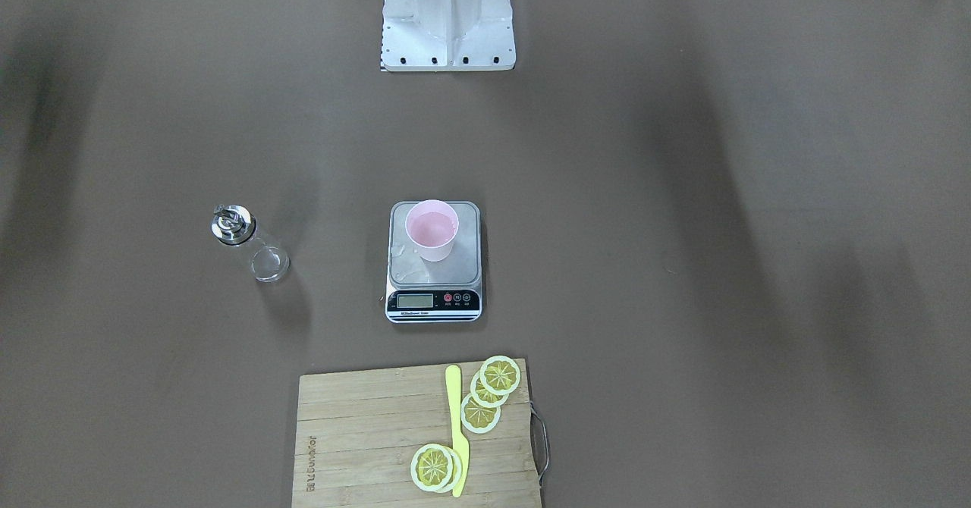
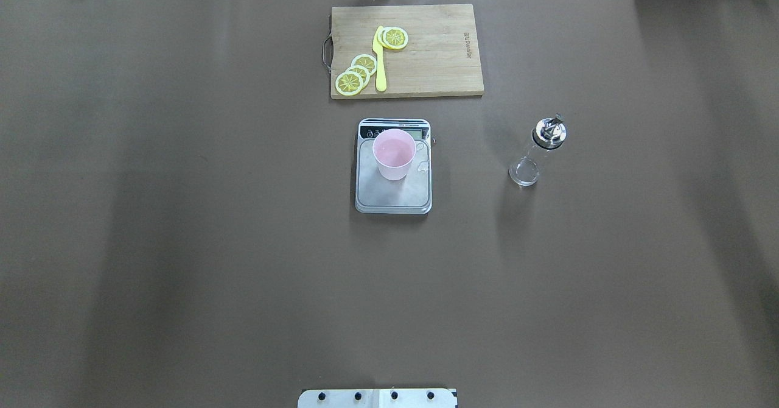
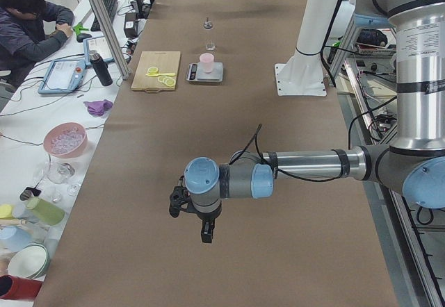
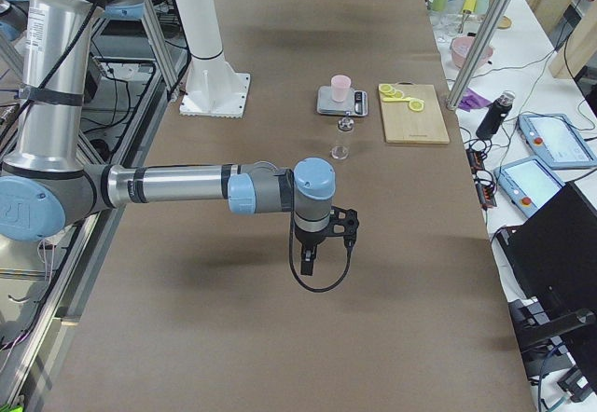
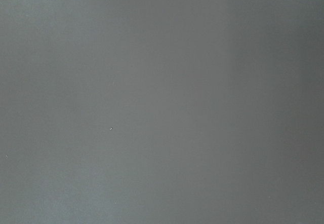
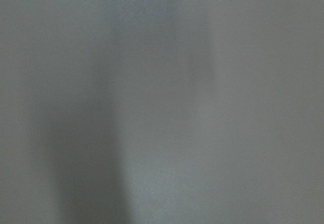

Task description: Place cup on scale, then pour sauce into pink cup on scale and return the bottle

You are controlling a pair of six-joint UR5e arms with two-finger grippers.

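The pink cup [image 1: 432, 231] [image 2: 394, 154] stands upright on the steel platform of the scale [image 1: 463, 267] [image 2: 392, 198] at the table's middle. The clear glass bottle [image 1: 249, 244] [image 2: 535, 152] with its metal spout stands upright on the table on my right side, apart from the scale. Nothing touches either. My left gripper [image 3: 206, 234] hangs over bare table far from them and shows only in the exterior left view. My right gripper [image 4: 308, 265] shows only in the exterior right view. I cannot tell whether either is open or shut. Both wrist views show only blurred table surface.
A wooden cutting board [image 2: 438, 61] [image 1: 364, 432] with lemon slices [image 2: 356, 73] and a yellow knife [image 2: 380, 61] lies beyond the scale. The robot's white base [image 1: 447, 19] stands at the near edge. A person [image 3: 31, 22] sits at a side desk with bowls and bottles.
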